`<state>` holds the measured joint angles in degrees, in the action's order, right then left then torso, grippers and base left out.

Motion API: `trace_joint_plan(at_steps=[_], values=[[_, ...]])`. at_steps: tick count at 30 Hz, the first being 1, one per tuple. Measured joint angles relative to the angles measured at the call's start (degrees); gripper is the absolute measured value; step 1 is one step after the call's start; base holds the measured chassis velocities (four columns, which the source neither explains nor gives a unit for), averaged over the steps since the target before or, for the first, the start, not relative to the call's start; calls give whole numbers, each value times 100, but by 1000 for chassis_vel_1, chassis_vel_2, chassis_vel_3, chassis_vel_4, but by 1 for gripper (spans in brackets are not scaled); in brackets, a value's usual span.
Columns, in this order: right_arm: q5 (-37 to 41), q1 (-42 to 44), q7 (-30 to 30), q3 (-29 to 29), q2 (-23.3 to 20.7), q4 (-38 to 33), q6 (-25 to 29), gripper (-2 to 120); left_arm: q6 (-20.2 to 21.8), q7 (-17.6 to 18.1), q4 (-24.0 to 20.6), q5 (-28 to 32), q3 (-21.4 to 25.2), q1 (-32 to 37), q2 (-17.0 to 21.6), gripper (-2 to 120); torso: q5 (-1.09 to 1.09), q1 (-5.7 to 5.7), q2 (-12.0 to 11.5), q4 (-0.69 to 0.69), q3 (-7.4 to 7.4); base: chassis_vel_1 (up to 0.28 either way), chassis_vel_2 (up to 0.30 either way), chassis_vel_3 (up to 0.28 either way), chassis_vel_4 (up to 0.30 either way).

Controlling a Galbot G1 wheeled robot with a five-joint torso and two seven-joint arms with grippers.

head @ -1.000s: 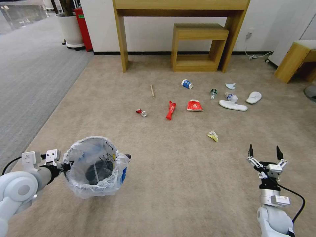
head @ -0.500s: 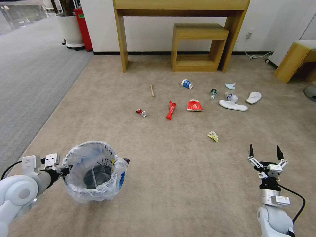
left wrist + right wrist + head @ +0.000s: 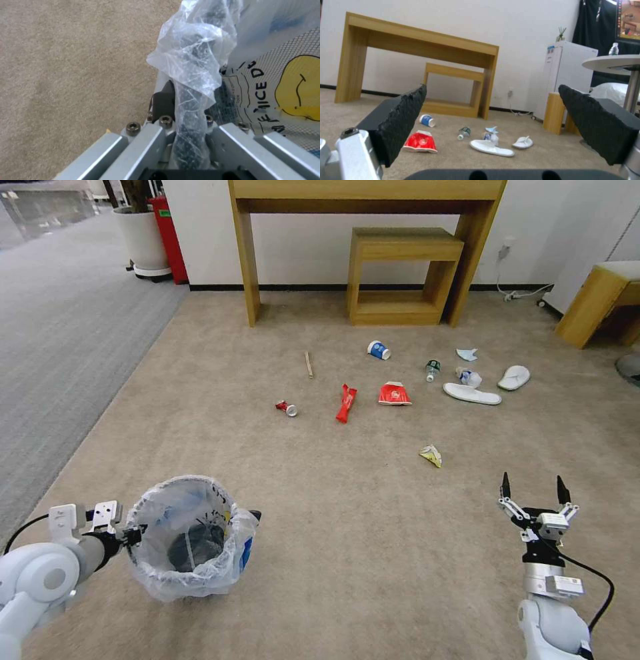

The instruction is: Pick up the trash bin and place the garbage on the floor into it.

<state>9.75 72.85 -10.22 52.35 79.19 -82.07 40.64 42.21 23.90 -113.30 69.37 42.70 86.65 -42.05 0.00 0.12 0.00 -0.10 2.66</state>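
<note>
Head view puts my left gripper (image 3: pixel 137 529) at the near-left, pinching the rim of the bin (image 3: pixel 190 540); the left wrist view confirms it — the fingers (image 3: pixel 163 100) are pressed together on the mesh rim with the clear liner (image 3: pixel 193 62) bunched between them. I cannot tell whether the bin is resting on the floor (image 3: pixel 347 553) or hanging just above it; either way the hold is on one side of the rim only.

My right gripper (image 3: pixel 532 493) hovers at the near-right with its fingers (image 3: pixel 400 120) spread wide and nothing between them. The garbage lies well ahead of both arms: can (image 3: pixel 287 408), red wrapper (image 3: pixel 346 403), red packet (image 3: pixel 394 394), stick (image 3: pixel 309 365), cup (image 3: pixel 379 350), bottle (image 3: pixel 433 370), mask (image 3: pixel 467 355), two slippers (image 3: pixel 472 393) and the yellow wrapper (image 3: pixel 431 455), nearest the right arm.

My worries from here:
- the pinch takes slick plastic along with the rim; I judge the liner could slide and the bin could sag or drop if I swing it
- a one-sided hold lets the bin tilt; anything inside may spill
- the litter is small and flat — the pads may scrape carpet and push a piece away rather than close on it
- driving forward, the base could roll over the near pieces
</note>
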Motion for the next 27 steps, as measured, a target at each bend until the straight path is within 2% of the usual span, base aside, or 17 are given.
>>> trace_joint_plan(at_steps=[27], values=[[-72, -2, 2, 0, 14, -8, -37, 100, -8, -16, -61, 3, 81, -21, 27, 0, 0, 0, 0, 0, -1, 0, 0, 0, 0]])
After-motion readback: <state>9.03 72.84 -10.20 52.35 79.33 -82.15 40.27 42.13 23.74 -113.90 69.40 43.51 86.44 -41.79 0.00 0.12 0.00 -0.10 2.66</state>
